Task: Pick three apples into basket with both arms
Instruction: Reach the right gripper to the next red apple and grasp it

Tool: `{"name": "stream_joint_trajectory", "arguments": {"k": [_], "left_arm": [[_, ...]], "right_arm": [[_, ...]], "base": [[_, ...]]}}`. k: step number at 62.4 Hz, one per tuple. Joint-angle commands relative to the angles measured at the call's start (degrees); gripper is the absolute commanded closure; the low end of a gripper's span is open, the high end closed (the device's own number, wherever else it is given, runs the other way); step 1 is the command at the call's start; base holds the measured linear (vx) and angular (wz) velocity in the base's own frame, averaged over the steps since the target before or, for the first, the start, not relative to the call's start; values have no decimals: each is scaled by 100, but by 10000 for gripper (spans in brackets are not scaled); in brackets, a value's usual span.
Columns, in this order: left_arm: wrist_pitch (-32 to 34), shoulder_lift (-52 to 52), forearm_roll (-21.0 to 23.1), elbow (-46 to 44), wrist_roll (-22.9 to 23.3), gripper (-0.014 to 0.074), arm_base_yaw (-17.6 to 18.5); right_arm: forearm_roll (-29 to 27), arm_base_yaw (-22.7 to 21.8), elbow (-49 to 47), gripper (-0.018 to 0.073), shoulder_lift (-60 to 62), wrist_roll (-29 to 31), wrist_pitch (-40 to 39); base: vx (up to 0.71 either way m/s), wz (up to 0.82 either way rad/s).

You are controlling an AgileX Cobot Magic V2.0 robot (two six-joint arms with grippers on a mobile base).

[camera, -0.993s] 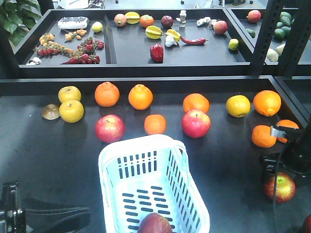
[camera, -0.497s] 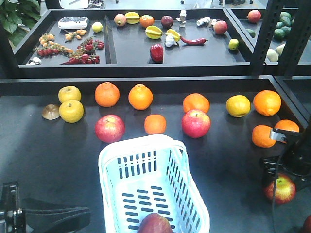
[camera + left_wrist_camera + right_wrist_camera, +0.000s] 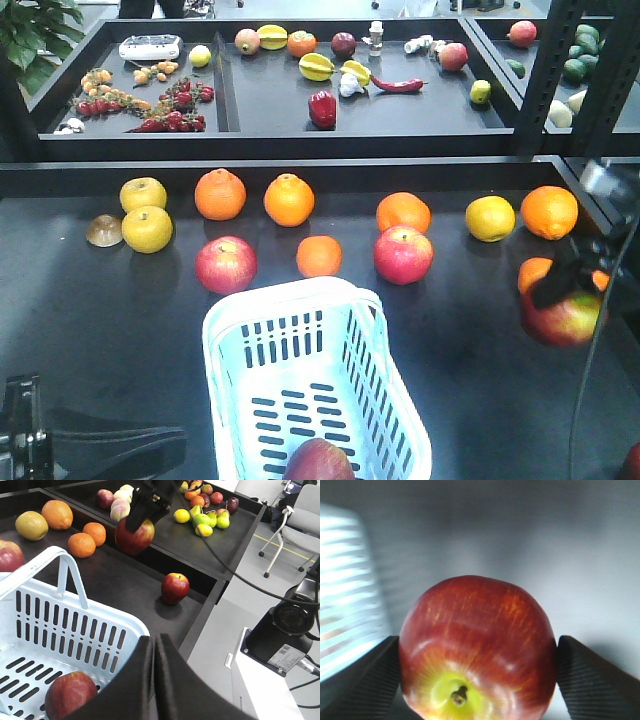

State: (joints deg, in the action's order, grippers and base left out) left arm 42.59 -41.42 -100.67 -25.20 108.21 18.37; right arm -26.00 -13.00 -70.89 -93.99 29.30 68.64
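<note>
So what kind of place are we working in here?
Likely a mock produce stand in a lab or office: black display trays of loose fruit, a shopping basket, and in the left wrist view bare floor with a rolling office chair beside the stand.

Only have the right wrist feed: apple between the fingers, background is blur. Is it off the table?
Observer: Yes. In the front view the right gripper has the held apple in the air above the table, to the right of the basket.
Operator: Anything in the basket?
Observer: A second apple lies on the basket floor, seen from the left wrist.
Operator: Left arm?
Observer: The left gripper is shut on nothing, at the basket's near corner.
</note>
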Motion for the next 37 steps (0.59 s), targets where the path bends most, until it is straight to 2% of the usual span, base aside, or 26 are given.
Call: {"name": "stream_joint_trajectory", "arguments": {"k": [1,9,16,29,37], "left_arm": [[-32,20,-105,-119,18,602,-5],[-32,20,-105,-119,18,602,-5],[-32,20,-105,-119,18,602,-5],[-32,20,-105,-119,18,602,-5],[-32,20,-105,-119,18,602,-5]], "right_arm": [[-971,-21,-123,564,575,466,522],[-1667,191,222,564,1097,764,516],[-1990,690,762,564,1462,940,509],[-2885,2026,1666,564,1843,1707,-128],[-2838,2867,1736,564,1775,2113,-926]], "base": [[0,0],[0,0],[0,0],[0,0],[0,0]]}}
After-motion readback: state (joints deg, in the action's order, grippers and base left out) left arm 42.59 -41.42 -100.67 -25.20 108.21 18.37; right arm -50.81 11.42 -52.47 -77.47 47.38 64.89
